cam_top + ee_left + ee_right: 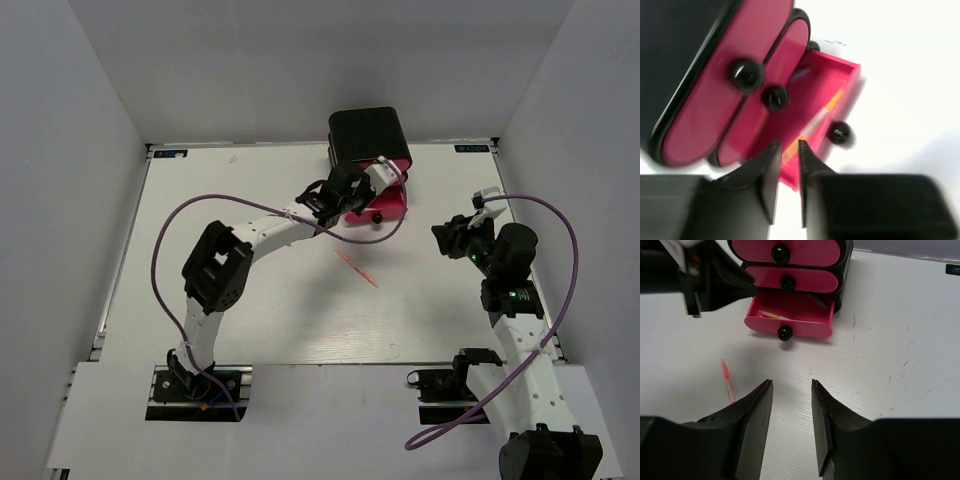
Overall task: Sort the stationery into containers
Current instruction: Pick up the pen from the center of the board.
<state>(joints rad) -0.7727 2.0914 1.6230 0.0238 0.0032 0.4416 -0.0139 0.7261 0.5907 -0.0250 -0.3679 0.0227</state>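
The containers are a black box (pixel 365 130) with three pink-red drawers (pixel 790 252). The top two drawers are shut and the bottom drawer (pixel 805 330) is pulled out. Inside it lie a yellow stick (pixel 771 315), which also shows as a yellow-orange stick (pixel 822 115) in the left wrist view, and a bluish piece (pixel 800 75). My left gripper (pixel 788 145) hovers just over the open drawer's near corner, its jaws slightly apart with nothing between them. One thin orange pen (pixel 357 270) lies on the table in front of the box. My right gripper (pixel 791 384) stands open and empty, short of the drawer and to the right of that orange pen (pixel 727 380).
The left arm (pixel 700 275) reaches across on the left side of the box. A purple cable (pixel 200 205) loops over the table by the left arm. Grey walls close the table at the back and both sides.
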